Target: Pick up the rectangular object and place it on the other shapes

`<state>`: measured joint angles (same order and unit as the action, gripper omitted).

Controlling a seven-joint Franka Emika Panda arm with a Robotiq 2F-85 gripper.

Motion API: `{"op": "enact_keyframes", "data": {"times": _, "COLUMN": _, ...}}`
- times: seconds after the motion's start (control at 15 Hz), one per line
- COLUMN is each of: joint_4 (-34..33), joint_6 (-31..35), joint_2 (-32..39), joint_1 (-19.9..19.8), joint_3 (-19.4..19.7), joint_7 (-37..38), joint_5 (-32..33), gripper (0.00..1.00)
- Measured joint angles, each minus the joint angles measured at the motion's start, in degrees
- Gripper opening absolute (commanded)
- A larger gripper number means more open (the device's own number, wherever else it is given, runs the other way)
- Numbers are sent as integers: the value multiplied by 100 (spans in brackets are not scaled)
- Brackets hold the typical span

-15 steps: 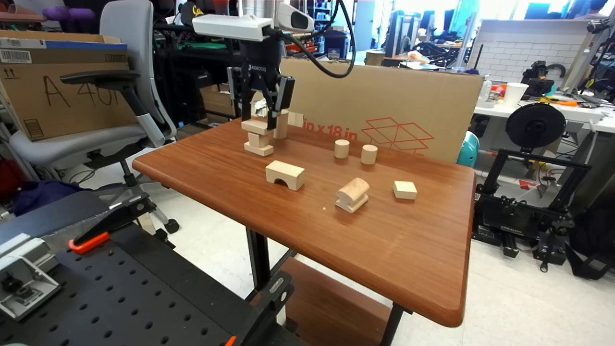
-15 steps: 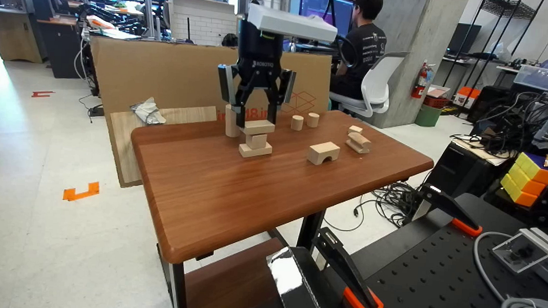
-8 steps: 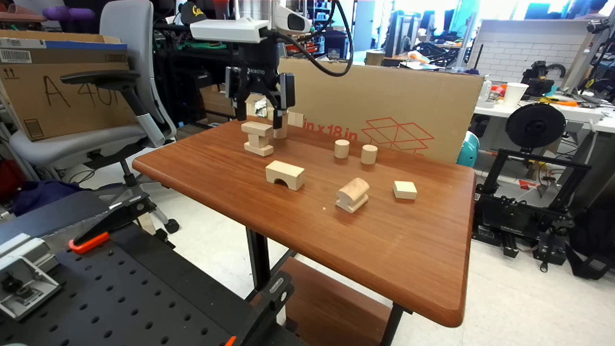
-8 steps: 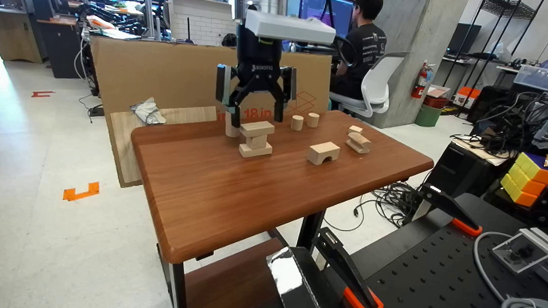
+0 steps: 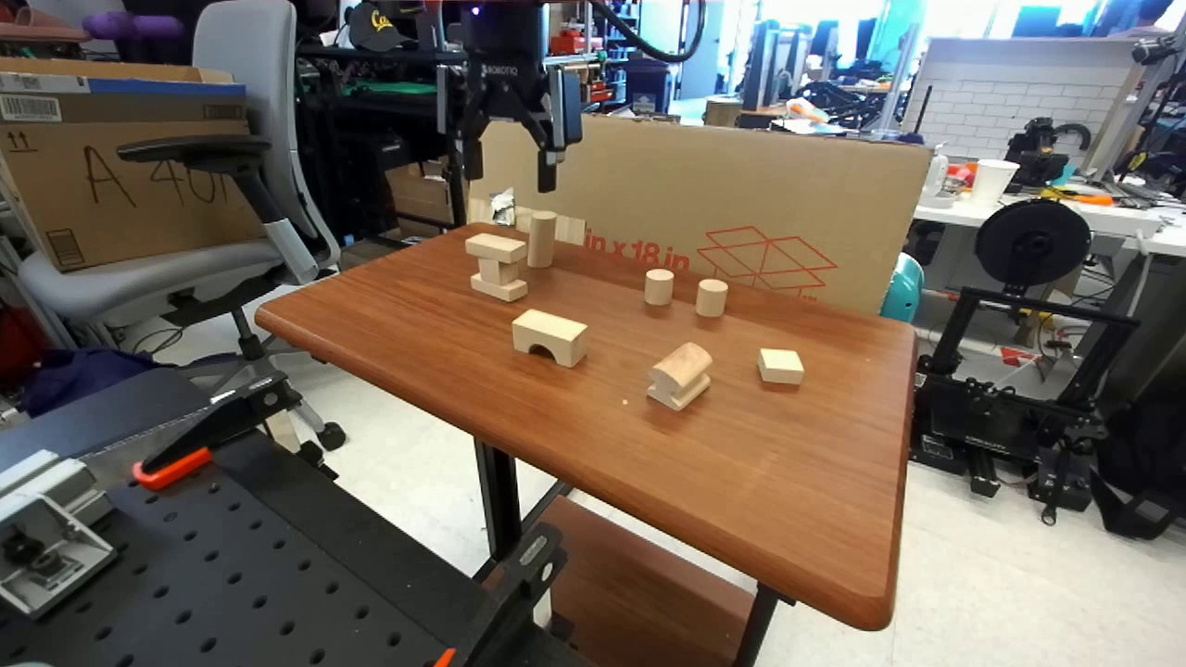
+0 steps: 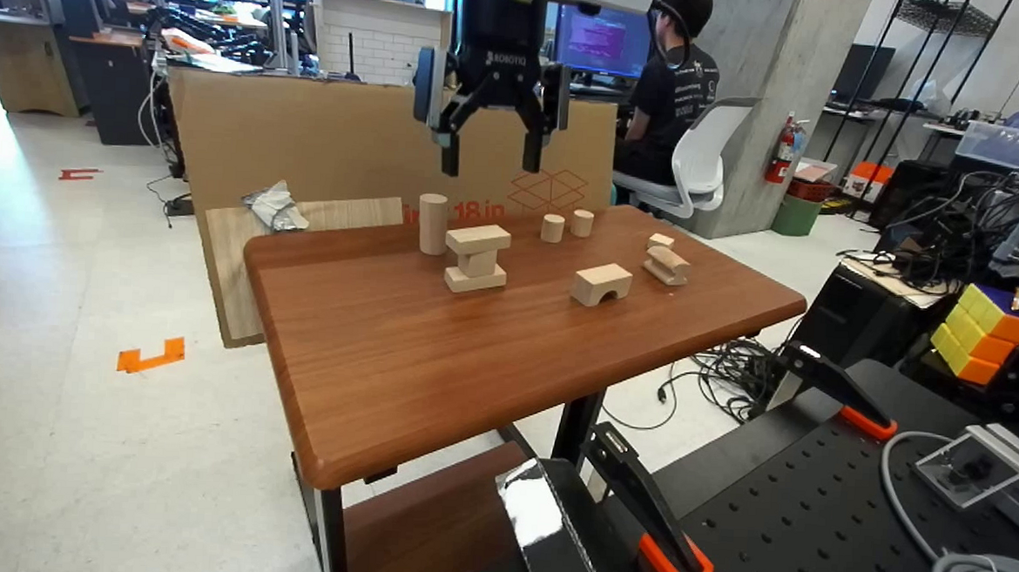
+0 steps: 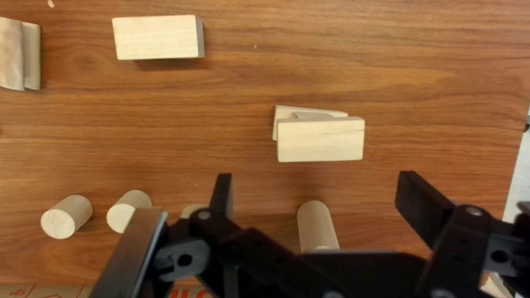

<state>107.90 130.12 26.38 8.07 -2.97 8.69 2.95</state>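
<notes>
Hanging spread, two jaws, one bar (image 6: 478, 238) atop two stacked blocks (image 6: 475, 268), three cylinders (image 5: 659, 288)

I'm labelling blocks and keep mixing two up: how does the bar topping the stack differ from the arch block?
Shape: the bar shows no cutout, while the arch block has a rounded one underneath. Thickness: the bar is flatter than the arch block. Place: the bar lies on stacked pieces, whereas the arch block stands on the table. Both are pale wood with rectangular tops.
</notes>
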Motion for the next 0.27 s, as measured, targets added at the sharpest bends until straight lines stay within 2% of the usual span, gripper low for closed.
{"op": "enact_keyframes", "data": {"times": 0.27, "joint_4": -4, "joint_6": 7, "joint_2": 90, "joint_1": 13, "joint_3": -3, "joint_7": 1, "joint_5": 0, "gripper": 100}}
